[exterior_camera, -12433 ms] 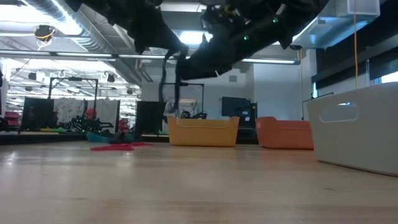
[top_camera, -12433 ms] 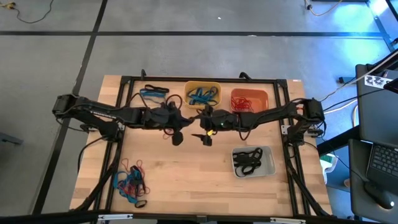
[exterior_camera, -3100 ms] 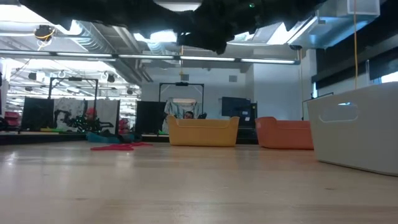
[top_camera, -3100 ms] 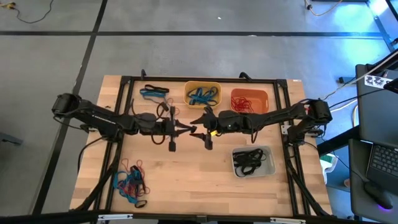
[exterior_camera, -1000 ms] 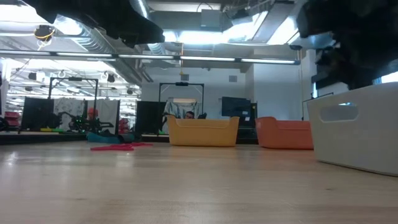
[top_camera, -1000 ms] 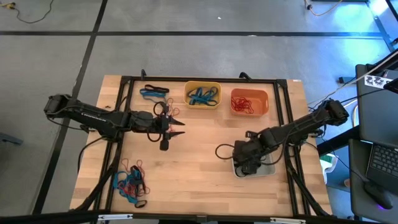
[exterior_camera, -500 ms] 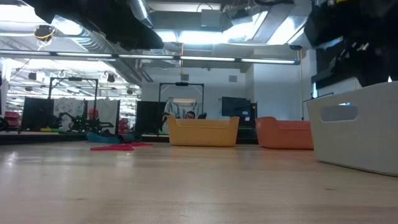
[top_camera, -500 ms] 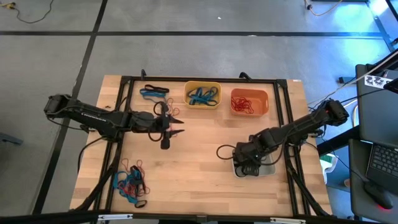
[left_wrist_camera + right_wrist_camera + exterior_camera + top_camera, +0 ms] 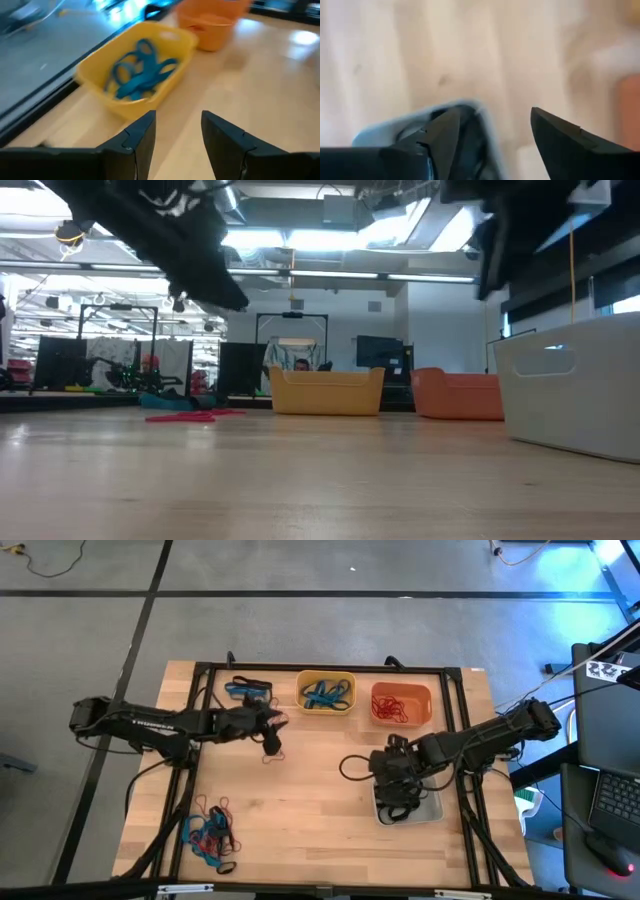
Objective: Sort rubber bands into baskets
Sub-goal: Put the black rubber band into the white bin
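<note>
My left gripper (image 9: 275,735) hangs open above the table, just short of the yellow basket (image 9: 325,692), which holds blue rubber bands (image 9: 140,75). Nothing is between its fingers (image 9: 177,116). My right gripper (image 9: 397,802) is open above the pale grey basket (image 9: 432,805), pointing steeply down, with nothing between its fingers (image 9: 495,112). Black rubber bands (image 9: 470,137) lie inside that basket near its corner. The orange basket (image 9: 401,703) holds red bands. A mixed heap of bands (image 9: 210,835) lies near the table's front left.
A few blue and black bands (image 9: 248,688) lie on the table at the far left, beside the yellow basket. Bare wood (image 9: 310,800) spreads between the two arms. A black frame (image 9: 200,675) runs along the table's far and side edges.
My right gripper has moved above the grey basket, to the right and toward the near edge. My left gripper has swung toward the far edge, nearer the yellow basket, and has turned at the wrist.
</note>
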Controlling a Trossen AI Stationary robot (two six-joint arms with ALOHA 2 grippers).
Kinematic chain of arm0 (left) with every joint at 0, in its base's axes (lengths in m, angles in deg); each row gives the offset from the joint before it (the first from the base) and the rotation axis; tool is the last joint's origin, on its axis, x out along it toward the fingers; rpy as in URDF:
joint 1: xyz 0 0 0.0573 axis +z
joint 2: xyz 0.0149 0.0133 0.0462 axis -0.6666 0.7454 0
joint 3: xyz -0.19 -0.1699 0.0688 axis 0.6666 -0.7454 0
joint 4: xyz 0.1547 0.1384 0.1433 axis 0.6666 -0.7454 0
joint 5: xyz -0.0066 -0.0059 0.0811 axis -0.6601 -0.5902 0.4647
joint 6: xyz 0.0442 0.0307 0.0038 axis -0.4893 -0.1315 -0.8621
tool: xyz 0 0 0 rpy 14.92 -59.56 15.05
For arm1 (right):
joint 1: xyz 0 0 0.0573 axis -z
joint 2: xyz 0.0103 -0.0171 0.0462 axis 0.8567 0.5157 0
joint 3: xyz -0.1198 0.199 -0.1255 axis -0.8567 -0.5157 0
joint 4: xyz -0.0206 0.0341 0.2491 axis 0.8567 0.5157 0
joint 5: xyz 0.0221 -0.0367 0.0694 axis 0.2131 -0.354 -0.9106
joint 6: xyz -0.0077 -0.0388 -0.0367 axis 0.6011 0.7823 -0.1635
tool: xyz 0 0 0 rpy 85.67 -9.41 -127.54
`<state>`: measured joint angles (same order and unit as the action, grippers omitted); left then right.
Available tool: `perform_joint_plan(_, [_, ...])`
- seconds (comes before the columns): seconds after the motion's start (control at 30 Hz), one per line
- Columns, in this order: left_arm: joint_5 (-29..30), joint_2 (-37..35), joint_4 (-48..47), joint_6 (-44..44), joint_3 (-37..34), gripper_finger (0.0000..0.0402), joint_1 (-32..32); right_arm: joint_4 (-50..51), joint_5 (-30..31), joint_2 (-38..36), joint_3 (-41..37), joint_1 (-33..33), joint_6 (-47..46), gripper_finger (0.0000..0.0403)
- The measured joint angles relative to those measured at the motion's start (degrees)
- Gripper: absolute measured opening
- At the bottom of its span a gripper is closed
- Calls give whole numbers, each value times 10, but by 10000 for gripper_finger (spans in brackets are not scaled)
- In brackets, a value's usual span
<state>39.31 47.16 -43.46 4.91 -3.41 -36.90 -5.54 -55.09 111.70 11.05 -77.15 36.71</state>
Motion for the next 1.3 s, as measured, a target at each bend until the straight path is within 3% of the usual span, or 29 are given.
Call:
perform_joint_plan(0.27, [40,42,-62,117,0,155,61,-61,142,0,0,0,42,246])
perform_joint_plan(0.53, [42,125,-72,191,0,155,131,-63,148,1,0,0,42,246])
perform_joint_plan(0.87, [42,213,-58,211,0,155,182,-64,149,1,0,0,42,246])
perform_joint_plan(1.3, [14,235,-61,191,0,155,193,-75,150,1,-10,0,43,246])
